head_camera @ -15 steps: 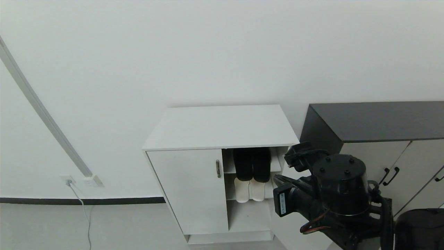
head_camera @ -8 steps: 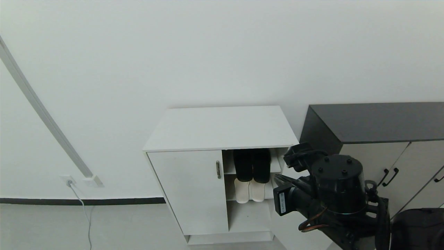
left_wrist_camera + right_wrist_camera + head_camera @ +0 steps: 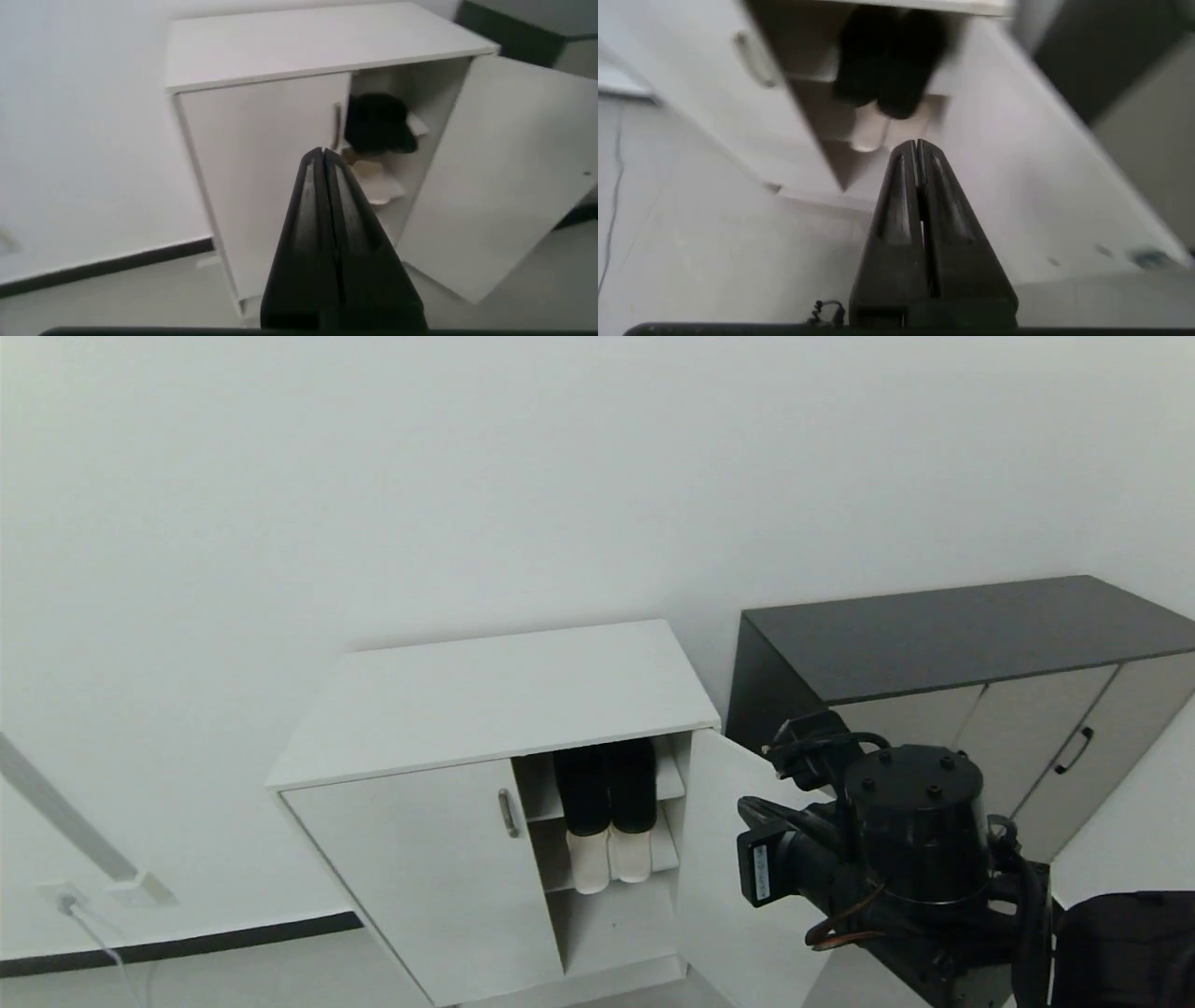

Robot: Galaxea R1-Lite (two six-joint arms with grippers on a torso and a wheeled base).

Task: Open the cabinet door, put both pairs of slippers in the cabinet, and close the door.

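The white cabinet [image 3: 485, 700] stands against the wall with its left door [image 3: 420, 877] shut and its right door [image 3: 738, 868] swung wide open to the right. Inside the open half, the black slippers [image 3: 607, 789] sit side by side on the upper shelf, right at its front edge. The white slippers [image 3: 609, 859] sit the same way on the shelf just below them, also at the front edge. The bottom compartment's floor [image 3: 611, 929] shows under that. A slim metal handle [image 3: 507, 813] runs upright along the shut door's inner edge. The left hand [image 3: 323, 161] hangs in the air out in front of the cabinet, well apart from it, its two fingers pressed flat together and holding nothing. The right hand [image 3: 918, 154] is out in front of the open half, beside the open door, likewise clamped closed on nothing and touching neither door nor shelf. To the right of the cabinet stands a dark-topped sideboard [image 3: 962, 630], and low on the wall to the left is a socket [image 3: 65, 896] with a cable plugged in.
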